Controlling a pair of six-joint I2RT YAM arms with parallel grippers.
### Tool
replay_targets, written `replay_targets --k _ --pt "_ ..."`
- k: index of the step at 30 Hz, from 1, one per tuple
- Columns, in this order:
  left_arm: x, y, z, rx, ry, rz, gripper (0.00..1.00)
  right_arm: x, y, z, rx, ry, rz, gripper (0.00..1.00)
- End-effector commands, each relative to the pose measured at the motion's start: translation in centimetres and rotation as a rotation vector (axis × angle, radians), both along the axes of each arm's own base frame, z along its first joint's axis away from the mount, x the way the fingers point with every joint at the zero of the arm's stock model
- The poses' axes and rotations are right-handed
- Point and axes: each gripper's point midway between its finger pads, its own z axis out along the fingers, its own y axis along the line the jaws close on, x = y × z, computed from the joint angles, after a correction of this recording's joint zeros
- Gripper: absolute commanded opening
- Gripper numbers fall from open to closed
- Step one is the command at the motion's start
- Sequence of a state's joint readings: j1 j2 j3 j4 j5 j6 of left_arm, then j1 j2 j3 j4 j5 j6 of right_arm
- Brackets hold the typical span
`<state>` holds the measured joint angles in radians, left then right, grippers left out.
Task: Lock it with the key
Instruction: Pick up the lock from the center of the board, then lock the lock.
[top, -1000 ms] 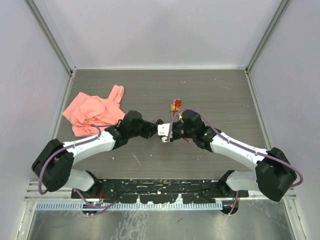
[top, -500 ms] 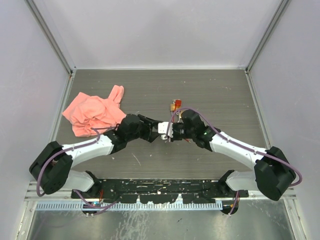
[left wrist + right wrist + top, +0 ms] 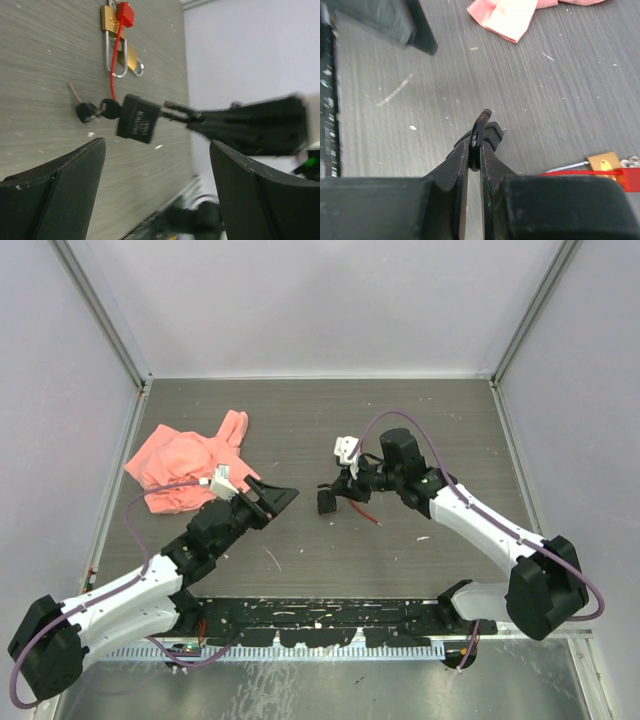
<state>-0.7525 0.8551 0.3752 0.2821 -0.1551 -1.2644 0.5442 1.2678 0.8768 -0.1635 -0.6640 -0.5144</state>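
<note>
A black padlock (image 3: 137,119) hangs well above the table, and my right gripper (image 3: 480,145) is shut on its black shackle (image 3: 482,131). In the top view the padlock (image 3: 327,501) is left of the right gripper (image 3: 341,491). A black-headed key (image 3: 109,108) sits at the padlock's lower end, with a second key (image 3: 86,112) hanging off it. My left gripper (image 3: 157,165) is open and empty, a short way back from the padlock. It sits at centre-left in the top view (image 3: 276,499).
Two brass padlocks (image 3: 111,22) with a red tag (image 3: 125,14) and red string (image 3: 366,512) lie just beyond the black padlock. A pink cloth (image 3: 188,466) lies at the left. Grey walls close in the table on three sides.
My left gripper has opened, let go at the padlock and drawn back toward the near left. The right gripper keeps the shackle and has shifted slightly back and right.
</note>
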Motion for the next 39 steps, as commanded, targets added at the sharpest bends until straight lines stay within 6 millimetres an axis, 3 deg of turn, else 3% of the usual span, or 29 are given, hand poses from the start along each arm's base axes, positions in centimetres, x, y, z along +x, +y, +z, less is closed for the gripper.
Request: replay_targets --k 1,9,14,24,31,35,39 --pt "-0.7 -0.2 2.8 0.244 -0.455 -0.13 0.87 0.8 1.5 6.3 0.216 0.083 0.019 0.01" --pt "-3.5 -2.2 3.2 0.633 -0.981 -0.238 0.87 1.9 0.2 7.1 0.333 0.284 -0.035 0.01" --pt "-4.3 -4.0 2.2 0.928 -1.251 -0.306 0.95 1.6 0.5 6.9 0.367 0.37 -0.027 0.01" --pt "-0.2 -6.7 0.2 1.21 -1.234 -0.131 0.97 1.9 0.8 6.7 0.393 0.422 -0.047 0.01" --pt "3.8 -8.4 -1.7 1.455 -1.087 0.099 0.99 2.8 0.9 5.6 0.41 0.482 -0.108 0.01" --pt "5.0 -8.9 -1.9 1.515 -1.009 0.168 1.0 2.8 1.0 5.3 0.411 0.502 -0.112 0.01" --pt "5.2 -8.9 -2.1 1.509 -0.981 0.184 0.9 2.9 1.1 5.0 0.409 0.522 -0.108 0.01"
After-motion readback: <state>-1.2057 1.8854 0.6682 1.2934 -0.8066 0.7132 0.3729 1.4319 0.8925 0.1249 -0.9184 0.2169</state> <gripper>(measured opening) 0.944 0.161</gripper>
